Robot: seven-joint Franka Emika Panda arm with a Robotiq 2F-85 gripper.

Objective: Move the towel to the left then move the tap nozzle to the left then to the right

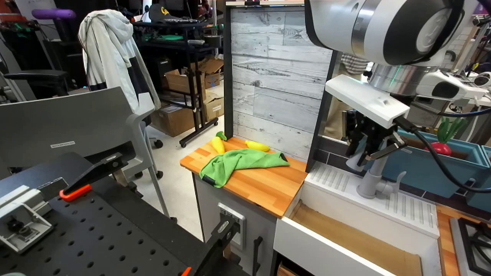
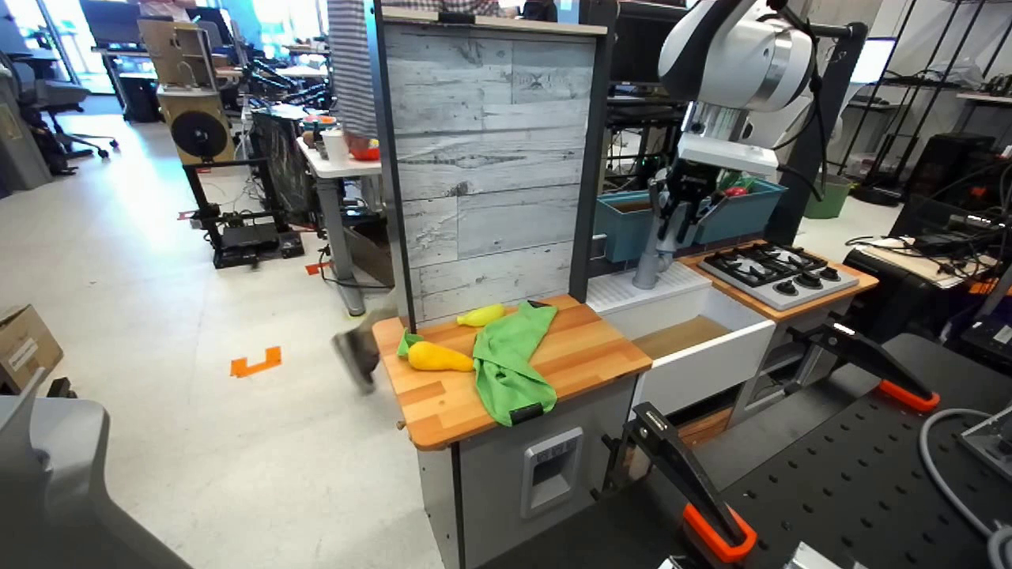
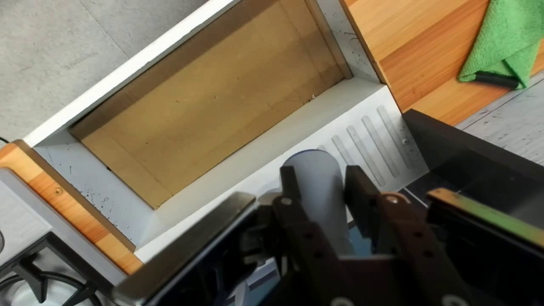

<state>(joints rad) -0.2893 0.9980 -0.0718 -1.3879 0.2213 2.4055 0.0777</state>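
Here, tap nozzle (image 3: pixel 319 185) shows between fingers (image 3: pixel 360 187), cannot tell if clamped; green towel (image 2: pixel 506 356) rumpled on surface (image 2: pixel 591 340).

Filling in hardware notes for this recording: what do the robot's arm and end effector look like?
The arm is white with black rounded joint covers and silvery metal bands. The end effector is mostly black, with narrow jointed fingers, beneath a flat white housing from which a black cable runs.
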